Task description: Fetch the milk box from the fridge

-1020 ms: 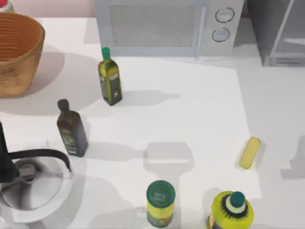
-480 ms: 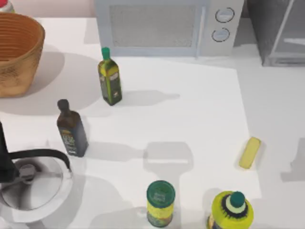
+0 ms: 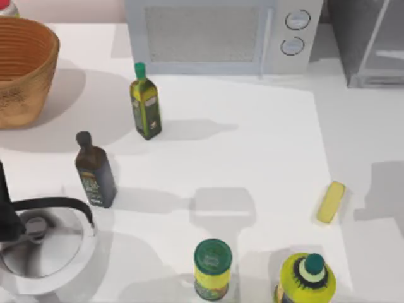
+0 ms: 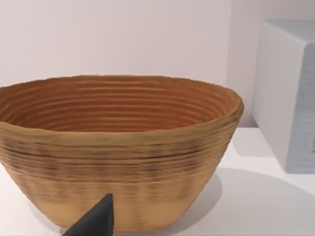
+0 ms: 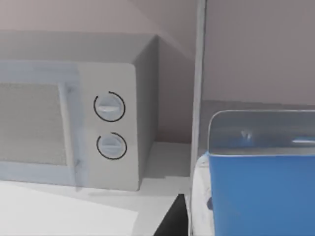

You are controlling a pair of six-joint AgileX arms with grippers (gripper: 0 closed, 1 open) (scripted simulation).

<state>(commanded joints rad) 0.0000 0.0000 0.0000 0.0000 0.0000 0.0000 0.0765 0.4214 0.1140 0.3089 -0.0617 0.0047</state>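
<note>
Nearest the right wrist camera sat the small bright-blue rectangular milk box (image 5: 261, 194), close in front of the right gripper; whether that gripper was apart or clamped on the carton could not be told. Behind it stood the dark grey fridge's pale door frame (image 5: 199, 88), then the white microwave with two round dials (image 5: 110, 118). Judged: carton at the fridge mouth, fetch unfinished. The left gripper (image 4: 93, 221), state unclear, faced the woven brown basket (image 4: 118, 147).
</note>
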